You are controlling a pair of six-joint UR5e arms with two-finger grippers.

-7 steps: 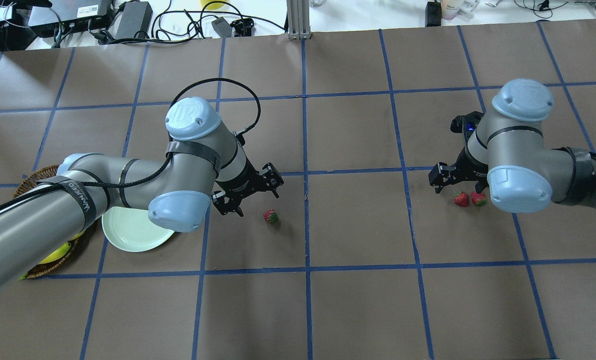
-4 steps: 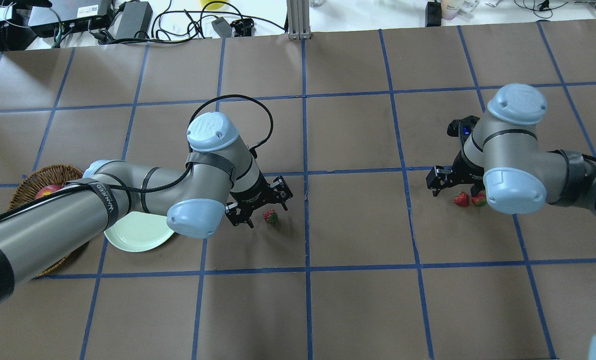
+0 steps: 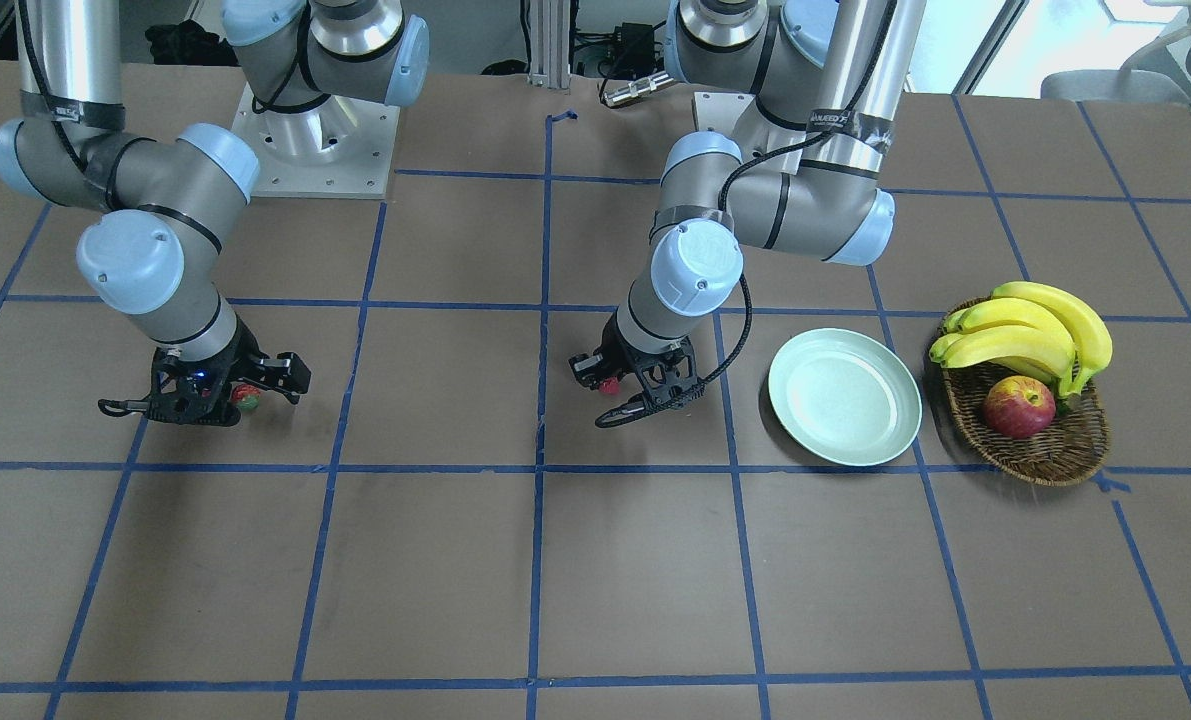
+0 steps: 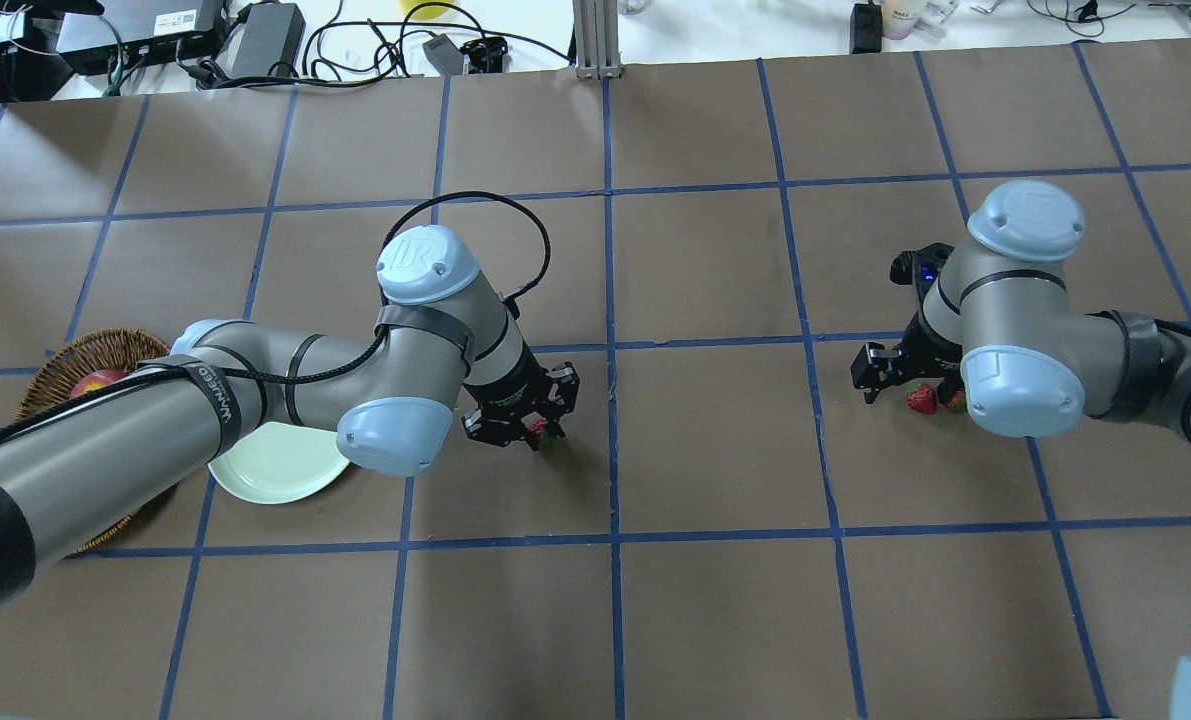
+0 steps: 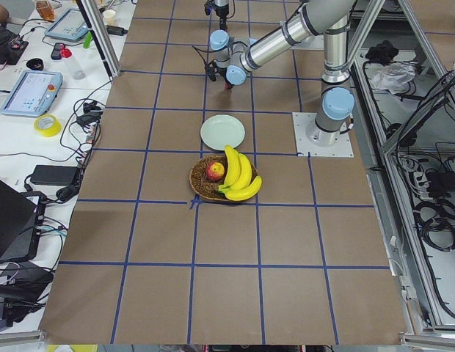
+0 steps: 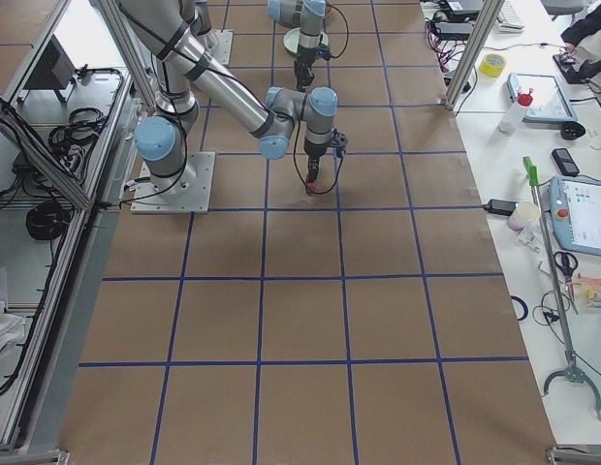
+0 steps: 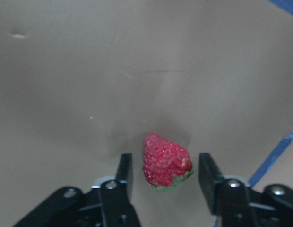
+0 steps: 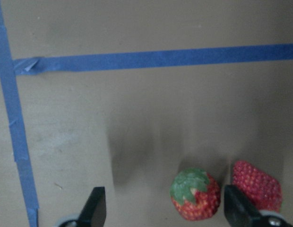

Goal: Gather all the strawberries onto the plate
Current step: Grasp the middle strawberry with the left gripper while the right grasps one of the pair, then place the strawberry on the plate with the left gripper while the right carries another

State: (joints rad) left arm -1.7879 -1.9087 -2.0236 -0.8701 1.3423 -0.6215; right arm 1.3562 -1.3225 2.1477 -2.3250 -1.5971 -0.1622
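Left jaws have closed on the lone strawberry [image 7: 164, 161]; right jaws, open, bracket one strawberry [image 8: 196, 195], its neighbour [image 8: 257, 184] crowding outside.

Brown-papered counter [image 4: 705, 620] with a grid of blue tape lines [image 4: 610, 270]. White desk [image 4: 735, 25] past the far edge, cluttered with cables and black power bricks [image 4: 267, 38]. Aluminium frame post [image 4: 595, 35] mid-edge. Yellow tape roll [image 5: 48, 125] and tablet [image 5: 29, 92] on the side bench. Bright, even light.
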